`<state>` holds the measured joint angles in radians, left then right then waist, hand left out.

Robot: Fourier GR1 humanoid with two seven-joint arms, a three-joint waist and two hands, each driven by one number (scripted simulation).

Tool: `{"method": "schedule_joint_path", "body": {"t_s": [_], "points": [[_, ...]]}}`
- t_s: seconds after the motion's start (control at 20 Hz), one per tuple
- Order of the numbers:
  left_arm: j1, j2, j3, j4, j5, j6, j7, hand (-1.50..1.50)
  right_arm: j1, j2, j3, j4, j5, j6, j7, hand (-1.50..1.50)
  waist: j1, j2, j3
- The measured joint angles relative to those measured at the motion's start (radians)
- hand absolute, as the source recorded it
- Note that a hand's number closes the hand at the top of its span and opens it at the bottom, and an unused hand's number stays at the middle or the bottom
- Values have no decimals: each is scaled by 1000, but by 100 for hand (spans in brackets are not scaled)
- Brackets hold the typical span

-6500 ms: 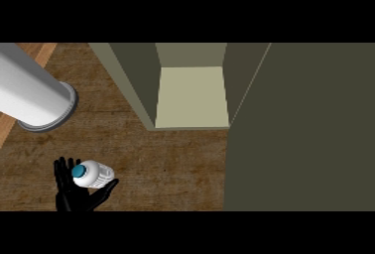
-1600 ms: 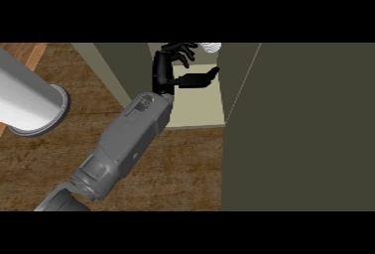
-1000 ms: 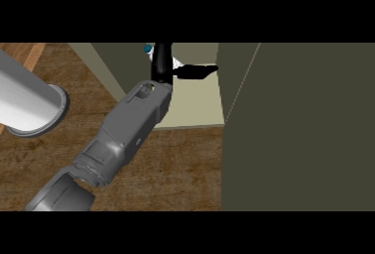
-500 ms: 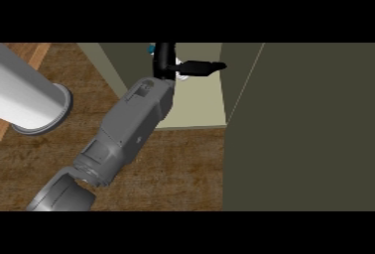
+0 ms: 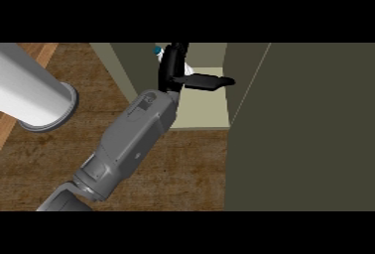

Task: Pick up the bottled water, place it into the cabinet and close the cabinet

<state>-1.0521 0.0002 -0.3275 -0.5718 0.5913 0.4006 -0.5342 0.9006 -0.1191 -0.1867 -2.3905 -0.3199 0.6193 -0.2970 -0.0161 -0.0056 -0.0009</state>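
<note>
Reaching deep into the open cabinet, the left robot hand is black, with its thumb sticking out sideways to the right and its fingers running up past the view's top edge, so whether they curl round anything cannot be told. Just beside that robot hand, on its left, peeks the water bottle with its blue cap. Its grey forearm crosses the wooden surface, and the cabinet door stands open on the right

The left hand reaches forward on an outstretched grey forearm.
</note>
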Motion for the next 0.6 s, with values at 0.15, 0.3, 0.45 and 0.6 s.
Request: {"method": "schedule_joint_path", "body": {"t_s": [0.15,0.3,0.45,0.6], "points": [[87,1,-50,-116,12,4,16,-150,-5,3,14,-1,2,-7,8,-150,14,-3,0],[188,1,-96,-246,12,25,34,-150,-4,2,10,-2,1,-15,13,-150,24,-5,0],[282,8,-141,-384,1,44,55,-150,-10,5,26,-4,0,-25,24,-150,30,-5,0],[370,21,-186,-514,-16,68,93,-150,-35,20,60,-6,4,-54,48,-150,34,-4,0]]}}
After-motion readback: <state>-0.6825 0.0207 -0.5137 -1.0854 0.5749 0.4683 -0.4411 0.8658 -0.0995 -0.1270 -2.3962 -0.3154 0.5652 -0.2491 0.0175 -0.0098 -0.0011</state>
